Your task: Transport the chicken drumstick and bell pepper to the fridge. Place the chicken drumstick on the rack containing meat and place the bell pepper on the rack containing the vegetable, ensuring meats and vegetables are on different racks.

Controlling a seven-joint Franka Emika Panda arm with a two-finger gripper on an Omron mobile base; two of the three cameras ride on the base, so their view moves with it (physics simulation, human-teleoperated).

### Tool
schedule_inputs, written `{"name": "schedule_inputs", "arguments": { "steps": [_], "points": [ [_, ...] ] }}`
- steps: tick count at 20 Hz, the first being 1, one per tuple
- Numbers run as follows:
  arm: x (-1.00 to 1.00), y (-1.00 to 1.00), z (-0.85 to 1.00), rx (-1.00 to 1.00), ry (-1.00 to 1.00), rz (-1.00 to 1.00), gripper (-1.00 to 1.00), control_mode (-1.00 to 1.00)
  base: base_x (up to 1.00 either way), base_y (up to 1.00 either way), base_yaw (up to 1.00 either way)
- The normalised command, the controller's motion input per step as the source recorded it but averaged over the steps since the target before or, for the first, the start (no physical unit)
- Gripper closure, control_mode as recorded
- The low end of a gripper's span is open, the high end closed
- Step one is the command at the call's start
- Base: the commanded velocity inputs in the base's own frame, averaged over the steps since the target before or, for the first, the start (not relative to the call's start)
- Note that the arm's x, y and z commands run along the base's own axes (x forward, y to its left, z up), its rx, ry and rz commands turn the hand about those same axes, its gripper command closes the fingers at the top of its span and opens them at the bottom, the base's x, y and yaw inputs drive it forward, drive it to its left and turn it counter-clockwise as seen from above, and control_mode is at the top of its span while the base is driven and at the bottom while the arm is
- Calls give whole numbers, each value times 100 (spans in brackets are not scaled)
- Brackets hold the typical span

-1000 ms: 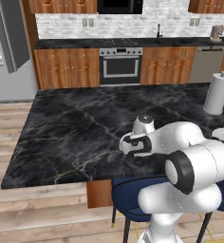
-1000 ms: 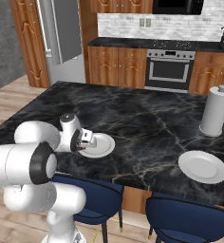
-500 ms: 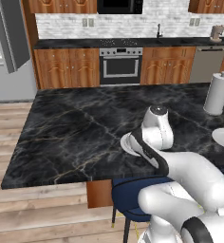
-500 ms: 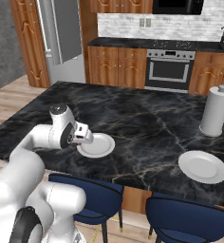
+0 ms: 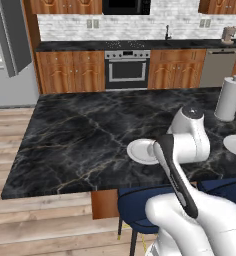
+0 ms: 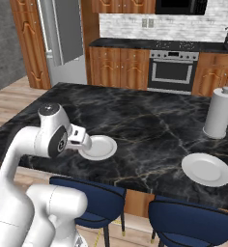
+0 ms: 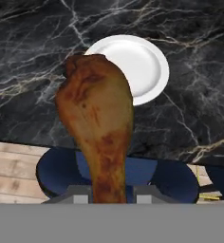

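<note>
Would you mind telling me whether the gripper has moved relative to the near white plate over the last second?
Yes. In the right base view the gripper has swung from over the plate towards its left rim, nearer the counter's front edge, shut on the chicken drumstick.

Lighting: even, diffuse, moderately bright; source direction cannot be told.
Shadows: faint, soft.
Glare: mild sheen on the black marble counter (image 5: 80,135).
Sharpness: base views soft, low-resolution; distant cabinets possibly slightly blurred.
Edge distortion: not evident.

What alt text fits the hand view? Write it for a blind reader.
A golden-brown chicken drumstick stands in the pincer, thin bone end down between the fingertips. Behind it an empty white plate lies on a black marble counter, with blue stools below.
</note>
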Motion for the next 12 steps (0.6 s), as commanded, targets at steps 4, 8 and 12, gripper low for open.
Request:
{"name": "schedule_inputs", "arguments": {
  "steps": [4,8,12],
  "points": [
    [-70,0,58,0,-1,0,100,-100,0,0,0],
    [-59,0,81,0,-2,0,100,-100,0,0,0],
    [-56,0,83,0,-1,0,100,-100,0,0,0]
  ]
}}
